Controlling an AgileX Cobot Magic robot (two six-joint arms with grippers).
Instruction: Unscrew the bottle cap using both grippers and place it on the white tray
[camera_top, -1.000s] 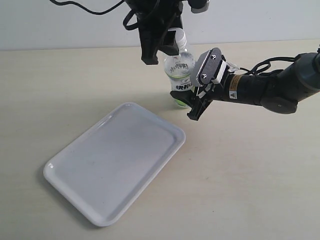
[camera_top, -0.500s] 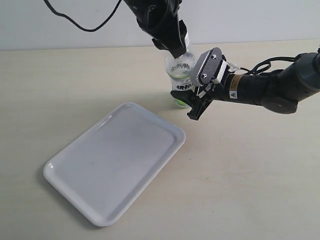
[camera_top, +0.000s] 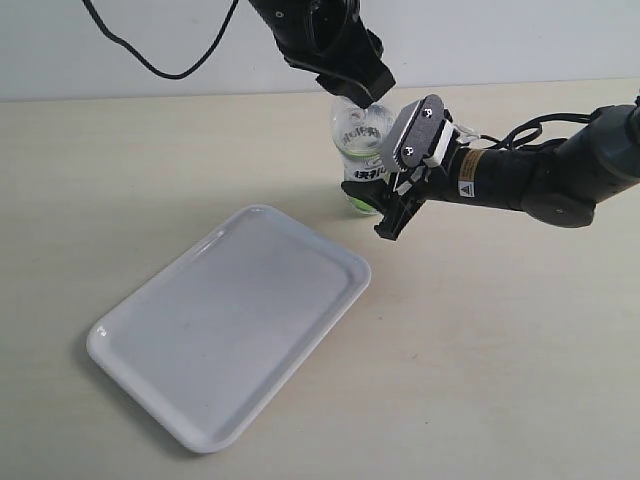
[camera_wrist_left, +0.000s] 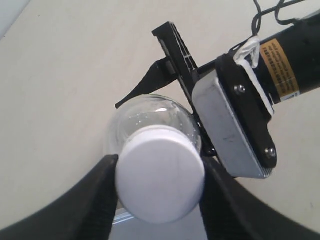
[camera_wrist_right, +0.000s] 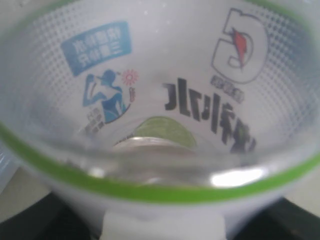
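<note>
Currently: am pinching bottle cap (camera_wrist_left: 161, 181) in left pincer (camera_wrist_left: 160, 187), cap sitting atop bottle (camera_top: 358, 135); right pincer (camera_top: 376, 205) clamping bottle's lower body; bottle standing upright on bench (camera_top: 520, 350), near white tray (camera_top: 230, 330).

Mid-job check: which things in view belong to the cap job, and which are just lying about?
In the job: bottle cap, bottle, white tray, left gripper clamped on the cap, right gripper holding the bottle.
Not in the job: black cable overhead, table.
</note>
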